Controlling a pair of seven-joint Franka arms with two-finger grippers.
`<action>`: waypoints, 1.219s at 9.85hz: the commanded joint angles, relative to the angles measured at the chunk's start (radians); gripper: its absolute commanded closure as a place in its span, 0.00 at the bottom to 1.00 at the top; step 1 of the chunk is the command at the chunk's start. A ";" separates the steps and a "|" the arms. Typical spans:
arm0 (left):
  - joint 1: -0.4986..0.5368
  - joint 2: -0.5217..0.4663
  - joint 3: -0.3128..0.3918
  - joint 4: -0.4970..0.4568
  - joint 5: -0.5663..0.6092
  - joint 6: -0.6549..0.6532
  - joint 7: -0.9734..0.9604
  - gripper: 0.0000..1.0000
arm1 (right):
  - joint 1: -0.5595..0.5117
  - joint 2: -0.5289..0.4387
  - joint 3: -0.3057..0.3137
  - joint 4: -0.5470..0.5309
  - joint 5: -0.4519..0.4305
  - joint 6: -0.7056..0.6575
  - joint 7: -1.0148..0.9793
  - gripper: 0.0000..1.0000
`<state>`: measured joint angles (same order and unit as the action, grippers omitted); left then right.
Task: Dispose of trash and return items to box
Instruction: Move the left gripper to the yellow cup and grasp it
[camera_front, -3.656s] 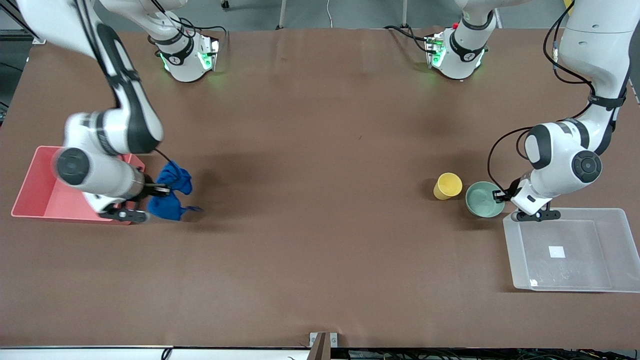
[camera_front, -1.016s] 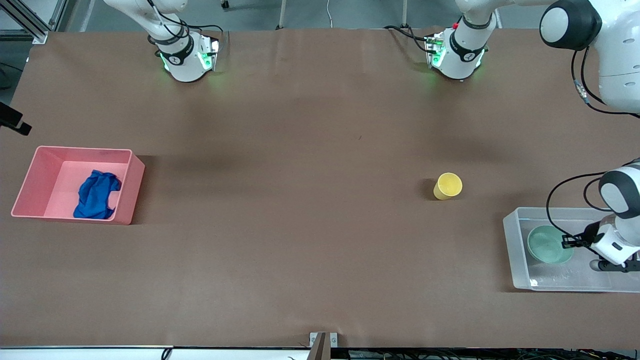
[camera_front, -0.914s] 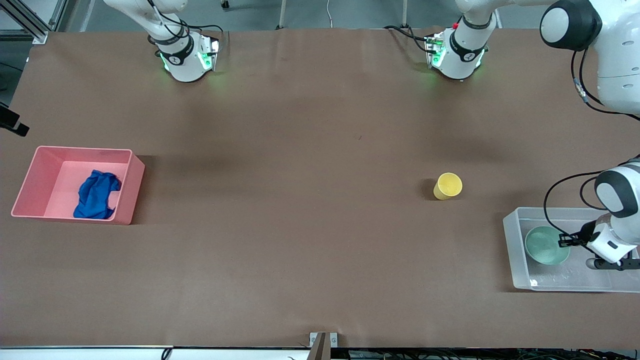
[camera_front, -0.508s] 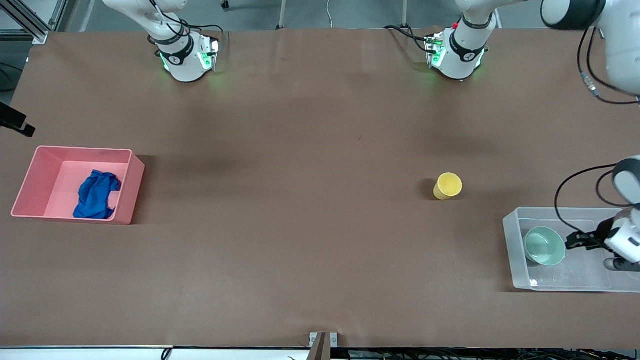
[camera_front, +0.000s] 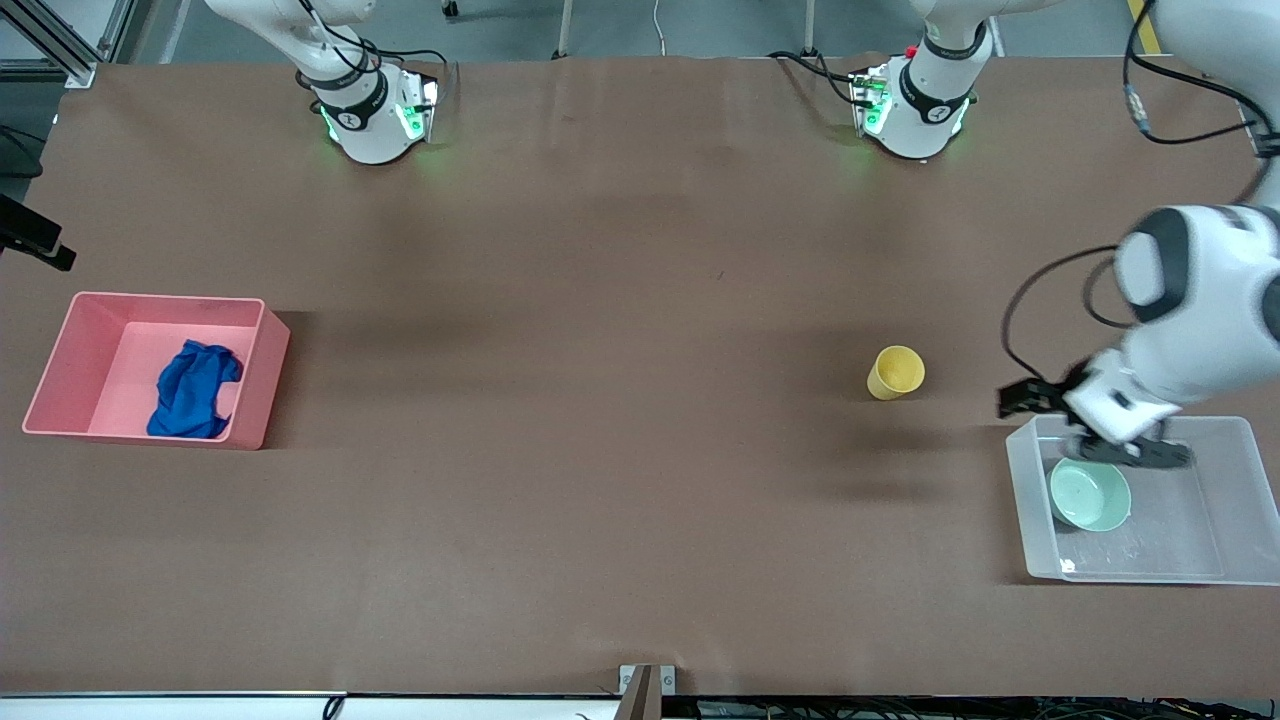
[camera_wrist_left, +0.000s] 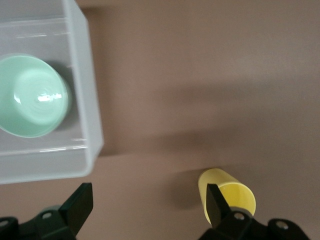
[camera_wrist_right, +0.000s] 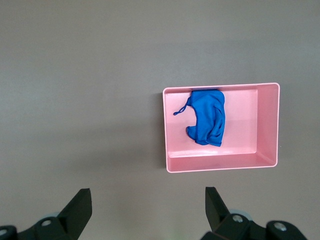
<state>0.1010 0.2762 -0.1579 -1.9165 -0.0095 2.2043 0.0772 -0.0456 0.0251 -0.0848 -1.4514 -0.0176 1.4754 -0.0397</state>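
The yellow cup stands upright on the surface near the box, where the bowl already sits. The left end effector, jaws spread and empty, should straddle the cup's rim squarely. The right end effector waits open above the pink bin holding the trash

Blue wad, pink bin, yellow cup, mint bowl, clear tub, brown table.
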 joint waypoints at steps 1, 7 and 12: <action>-0.033 -0.035 -0.005 -0.221 0.019 0.164 -0.014 0.00 | 0.000 -0.022 0.004 -0.017 -0.010 -0.001 -0.003 0.00; -0.073 0.090 -0.029 -0.297 0.046 0.336 -0.011 0.65 | 0.004 -0.022 0.002 -0.017 -0.004 0.013 -0.003 0.00; -0.072 0.049 -0.026 -0.286 0.046 0.370 0.001 1.00 | 0.024 -0.022 0.002 -0.007 -0.005 0.020 -0.003 0.00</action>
<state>0.0245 0.3521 -0.1845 -2.1936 0.0155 2.5707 0.0773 -0.0364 0.0235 -0.0796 -1.4506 -0.0175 1.4895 -0.0404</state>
